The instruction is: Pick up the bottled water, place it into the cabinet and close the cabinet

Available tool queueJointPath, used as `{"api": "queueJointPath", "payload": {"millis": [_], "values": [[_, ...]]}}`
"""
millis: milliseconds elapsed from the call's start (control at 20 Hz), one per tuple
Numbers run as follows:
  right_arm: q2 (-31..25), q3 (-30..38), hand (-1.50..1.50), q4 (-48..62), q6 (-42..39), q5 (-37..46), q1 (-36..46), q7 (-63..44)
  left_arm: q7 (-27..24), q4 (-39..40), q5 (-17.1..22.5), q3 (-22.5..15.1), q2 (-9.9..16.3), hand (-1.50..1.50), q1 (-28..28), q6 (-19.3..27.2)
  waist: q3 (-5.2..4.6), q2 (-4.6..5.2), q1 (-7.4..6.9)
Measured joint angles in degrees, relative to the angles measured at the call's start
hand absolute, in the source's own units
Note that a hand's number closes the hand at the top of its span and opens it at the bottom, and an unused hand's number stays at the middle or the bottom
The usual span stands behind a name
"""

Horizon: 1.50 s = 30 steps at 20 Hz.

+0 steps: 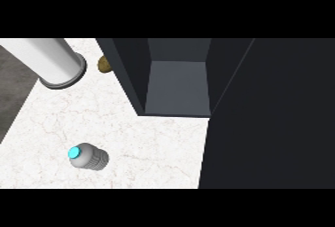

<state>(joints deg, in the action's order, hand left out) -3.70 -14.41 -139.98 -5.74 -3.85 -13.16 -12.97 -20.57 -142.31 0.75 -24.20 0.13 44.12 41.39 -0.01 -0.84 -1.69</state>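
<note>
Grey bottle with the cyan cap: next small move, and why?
Probably bring a hand down over the grey ribbed bottle with the cyan cap. It stands alone on the white marble counter, no hand is in view, and the dark cabinet already stands open.

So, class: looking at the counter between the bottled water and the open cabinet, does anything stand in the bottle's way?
Nothing visible does. The bottled water stands on bare counter, and the stretch up to the open cabinet holds nothing. The white cylinder and brown object sit off to the side.
</note>
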Motion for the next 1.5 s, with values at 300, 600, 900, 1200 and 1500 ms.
{"api": "queueJointPath", "payload": {"millis": [300,600,900,1200,1500], "values": [[1.86,-6.18,-1.5,-1.73,2.94,3.84,0.07,-3.51,-8.98,-0.1,-1.19,-13.3,0.96,-1.5,10.12,2.78,0.01,0.0,0.01],[2.07,-9.24,-1.5,-2.33,4.92,4.67,0.0,-4.64,-16.19,-0.09,-1.42,-20.55,3.52,-1.5,16.69,4.13,0.0,0.08,0.38],[1.76,-12.67,-1.5,-2.47,7.26,5.37,0.57,-5.91,-21.26,0.44,-0.74,-23.01,5.27,-1.5,20.72,4.33,-0.04,0.09,0.62],[1.11,-14.99,-1.5,-2.64,9.61,6.26,1.5,-6.42,-22.8,0.51,0.43,-21.66,6.25,-1.5,21.49,4.4,-0.08,0.21,1.04],[-0.28,-17.04,-1.5,-2.37,11.19,7.12,1.13,-5.4,-20.58,2.34,4.28,-15.09,5.69,-1.5,17.79,4.81,-0.08,0.44,1.68]]}}
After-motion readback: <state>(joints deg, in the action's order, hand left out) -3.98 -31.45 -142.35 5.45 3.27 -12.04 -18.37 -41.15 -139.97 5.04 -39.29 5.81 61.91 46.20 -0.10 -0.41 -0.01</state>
